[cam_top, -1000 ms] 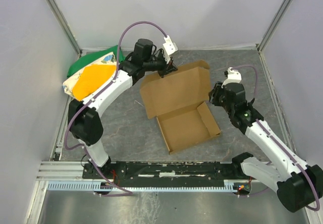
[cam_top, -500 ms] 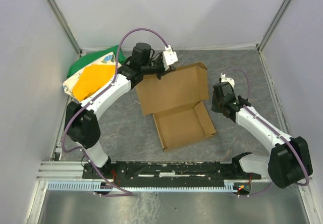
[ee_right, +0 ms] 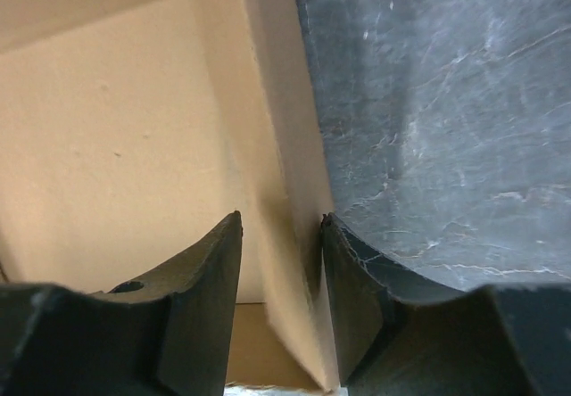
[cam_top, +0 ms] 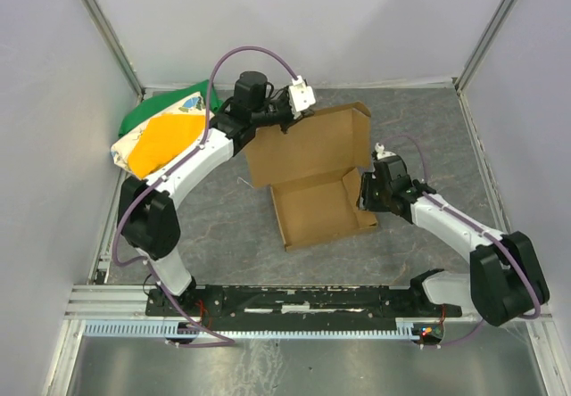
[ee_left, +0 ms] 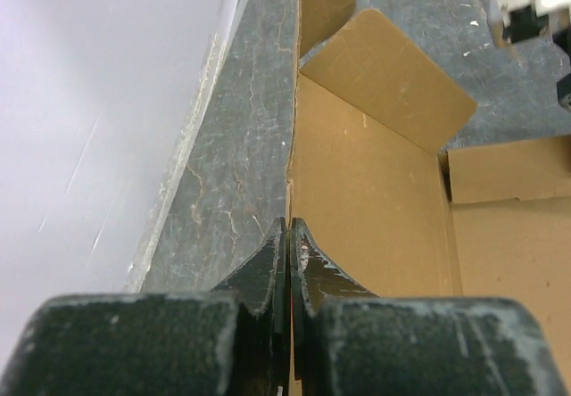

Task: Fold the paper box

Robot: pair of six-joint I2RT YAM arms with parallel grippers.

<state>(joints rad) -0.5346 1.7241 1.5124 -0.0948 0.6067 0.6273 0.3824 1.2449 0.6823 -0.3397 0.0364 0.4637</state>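
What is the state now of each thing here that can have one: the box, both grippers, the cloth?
paper box: half folded, lid raised at a tilt, not closed.
left gripper: shut on the lid's edge.
right gripper: jaws apart, astride the box's right wall.
cloth bundle: crumpled, lying in the far left corner.

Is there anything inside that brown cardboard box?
Only bare cardboard shows inside the paper box. The right gripper covers a bit by the right wall.

Brown paper box (cam_top: 317, 207): shallow tray flat, lid flap raised.
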